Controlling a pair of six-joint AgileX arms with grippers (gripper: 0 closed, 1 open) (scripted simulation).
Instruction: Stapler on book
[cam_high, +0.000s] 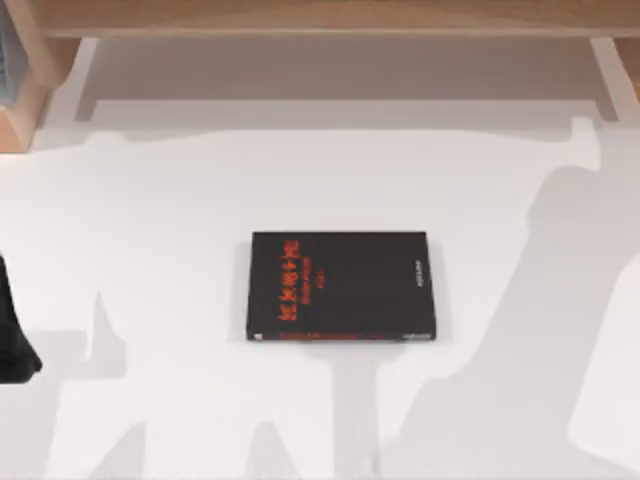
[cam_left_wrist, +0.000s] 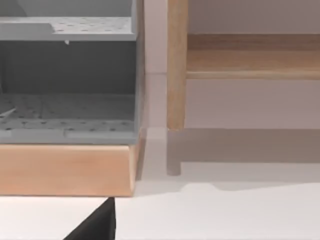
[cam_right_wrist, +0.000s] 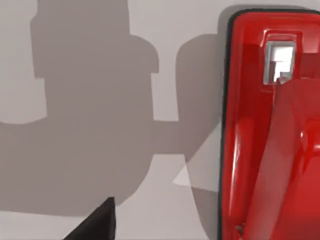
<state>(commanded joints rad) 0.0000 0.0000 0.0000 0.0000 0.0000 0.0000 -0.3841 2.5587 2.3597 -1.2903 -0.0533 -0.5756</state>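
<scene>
A rendered office or study desk, with flat, uniform surfaces. A plain white table (cam_high: 200, 200) carries a black book (cam_high: 340, 286) with red lettering, and a red stapler (cam_right_wrist: 270, 130) lies on the same white top. Along the far edge runs a pale wooden shelf (cam_high: 330, 15) on slim wooden posts (cam_left_wrist: 176, 65). At the table's far left corner sits a wooden-based organiser (cam_left_wrist: 67, 167) with grey perforated trays (cam_left_wrist: 65, 107), like a desk tidy.
</scene>
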